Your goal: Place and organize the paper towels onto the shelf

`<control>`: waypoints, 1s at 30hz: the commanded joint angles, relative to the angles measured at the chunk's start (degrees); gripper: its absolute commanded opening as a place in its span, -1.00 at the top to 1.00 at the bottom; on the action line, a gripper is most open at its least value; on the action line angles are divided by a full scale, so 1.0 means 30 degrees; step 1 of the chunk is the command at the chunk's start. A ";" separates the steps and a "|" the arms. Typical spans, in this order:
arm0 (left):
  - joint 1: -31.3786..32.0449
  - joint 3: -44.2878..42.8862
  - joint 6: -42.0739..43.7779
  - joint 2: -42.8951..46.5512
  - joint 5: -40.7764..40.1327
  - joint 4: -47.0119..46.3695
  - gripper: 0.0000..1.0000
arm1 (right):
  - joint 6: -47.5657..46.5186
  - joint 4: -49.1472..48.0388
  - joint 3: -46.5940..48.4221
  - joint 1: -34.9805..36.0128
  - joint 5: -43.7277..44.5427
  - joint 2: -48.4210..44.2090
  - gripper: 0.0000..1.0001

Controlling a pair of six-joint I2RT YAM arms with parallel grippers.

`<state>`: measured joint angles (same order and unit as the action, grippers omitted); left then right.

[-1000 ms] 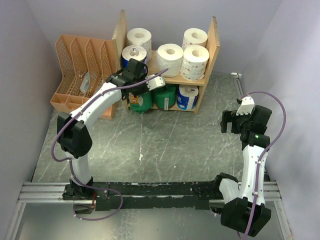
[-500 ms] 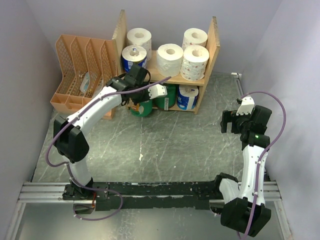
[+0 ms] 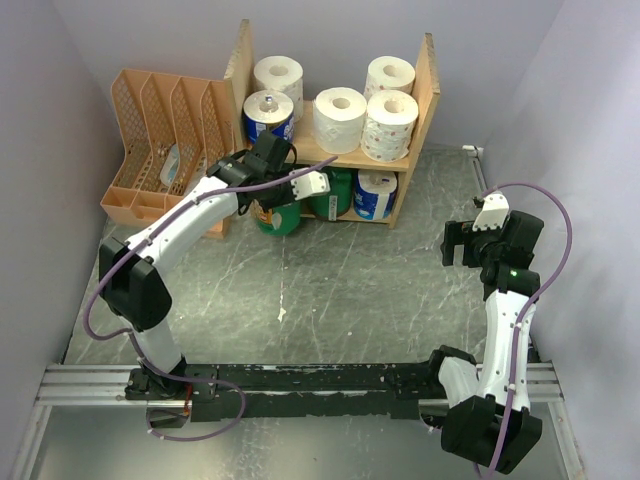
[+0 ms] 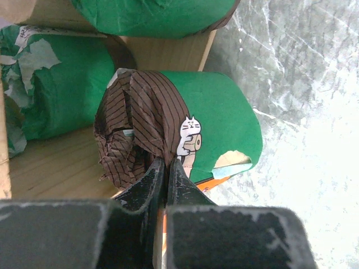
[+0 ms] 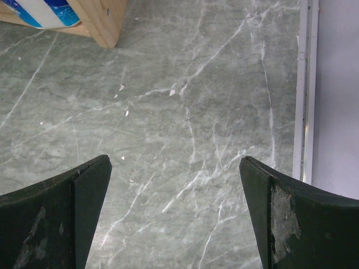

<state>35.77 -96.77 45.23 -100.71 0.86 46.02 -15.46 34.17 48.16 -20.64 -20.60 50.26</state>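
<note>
Pinching green roll [image 4: 219, 120] by its wrapper with left gripper [image 4: 166, 168], at near-left edge of shelf [image 3: 428, 80], lower tier. Holding right gripper [image 5: 174, 162] wide. Counting 5 paper towels [image 3: 340, 118] up top; probably only seating this 1 left.

No readable words anywhere, just a little cartoon cat [image 4: 189, 137] hugging a roll, printed on the green-wrapped roll [image 4: 224, 112].

A green-and-brown wrapped paper towel roll [image 4: 213, 117] lies against the tips of the left gripper [image 4: 166, 168], at the edge of the light wooden shelf's lower board [image 4: 61, 168], with another green-wrapped roll [image 4: 61, 95] left of the jaws.
</note>
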 commanded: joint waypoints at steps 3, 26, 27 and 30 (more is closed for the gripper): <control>0.0063 -0.0837 0.0274 0.0864 -0.0815 -0.0335 0.86 | -0.0115 -0.0129 -0.0116 -0.0254 -0.0106 -0.0284 -1.00; 0.0942 0.2441 0.2002 0.1977 -0.4421 -0.7393 0.86 | -0.0119 -0.0141 -0.0116 -0.0259 -0.0106 -0.0258 -1.00; 0.1137 0.3079 0.2116 0.2128 -0.4646 -0.8040 0.86 | -0.0119 -0.0137 -0.0120 -0.0266 -0.0124 -0.0244 -1.00; 0.1670 0.4661 0.2264 0.2520 -0.4970 -0.9186 0.86 | -0.0137 -0.0134 -0.0131 -0.0267 -0.0110 -0.0260 -1.00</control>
<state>38.52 -87.18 49.65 -96.16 -10.68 28.03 -15.46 34.17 48.16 -20.69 -20.60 50.24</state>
